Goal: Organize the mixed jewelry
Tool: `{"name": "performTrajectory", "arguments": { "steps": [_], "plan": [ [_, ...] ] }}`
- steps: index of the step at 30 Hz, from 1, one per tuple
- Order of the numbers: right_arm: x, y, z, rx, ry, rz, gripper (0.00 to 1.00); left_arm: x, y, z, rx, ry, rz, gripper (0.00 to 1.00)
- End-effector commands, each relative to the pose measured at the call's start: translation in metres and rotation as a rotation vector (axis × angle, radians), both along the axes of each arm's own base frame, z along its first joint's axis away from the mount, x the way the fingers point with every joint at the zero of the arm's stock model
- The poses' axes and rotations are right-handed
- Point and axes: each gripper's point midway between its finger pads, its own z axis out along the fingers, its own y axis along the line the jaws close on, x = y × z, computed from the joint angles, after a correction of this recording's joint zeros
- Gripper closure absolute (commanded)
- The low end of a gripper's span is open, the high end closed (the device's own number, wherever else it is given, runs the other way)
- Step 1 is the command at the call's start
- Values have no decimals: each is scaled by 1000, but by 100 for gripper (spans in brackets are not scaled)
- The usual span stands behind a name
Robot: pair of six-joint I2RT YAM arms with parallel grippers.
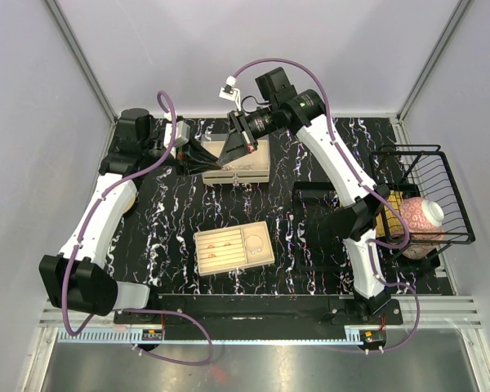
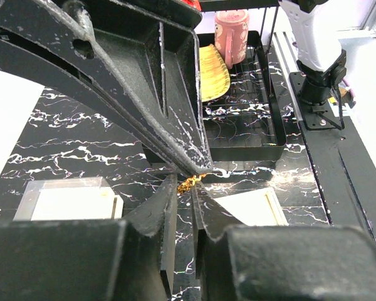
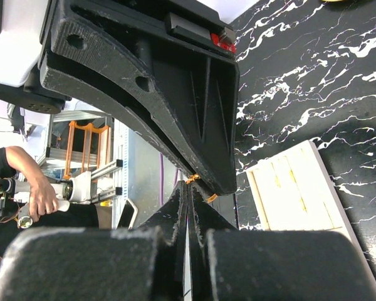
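The right hand (image 3: 188, 184) pinches a gold chain (image 2: 191, 182); the left hand (image 2: 185, 187), narrow, grip unclear, should clamp firmly before any release.

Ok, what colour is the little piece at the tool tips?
The jewelry piece is golden-orange; it shows best in the left wrist view.

bright, even overhead light; shadows are faint on the black marbled table (image 1: 310, 237). near the table's back edge, the left claw (image 2: 187, 188) and right claw (image 3: 189, 187) show dark, blurred foreground bodies; white areas off the table glare.
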Motion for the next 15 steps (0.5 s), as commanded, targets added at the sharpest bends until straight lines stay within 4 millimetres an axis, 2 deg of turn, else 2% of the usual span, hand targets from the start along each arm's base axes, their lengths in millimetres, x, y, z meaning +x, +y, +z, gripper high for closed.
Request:
{"name": "performTrajectory", "arguments": {
  "steps": [1, 6, 12, 15],
  "plan": [
    [-12, -8, 37, 69, -86, 6, 100, -1, -2, 10, -24, -65, -33, 89],
    [-11, -8, 35, 66, -88, 2, 100, -1, -3, 11, -25, -62, -33, 100],
    [-7, -7, 35, 57, -117, -16, 100, -2, -4, 12, -26, -51, -38, 100],
    [-3, -9, 36, 52, -145, -34, 94, -1, -4, 12, -23, -39, -28, 100]
  ]
}}
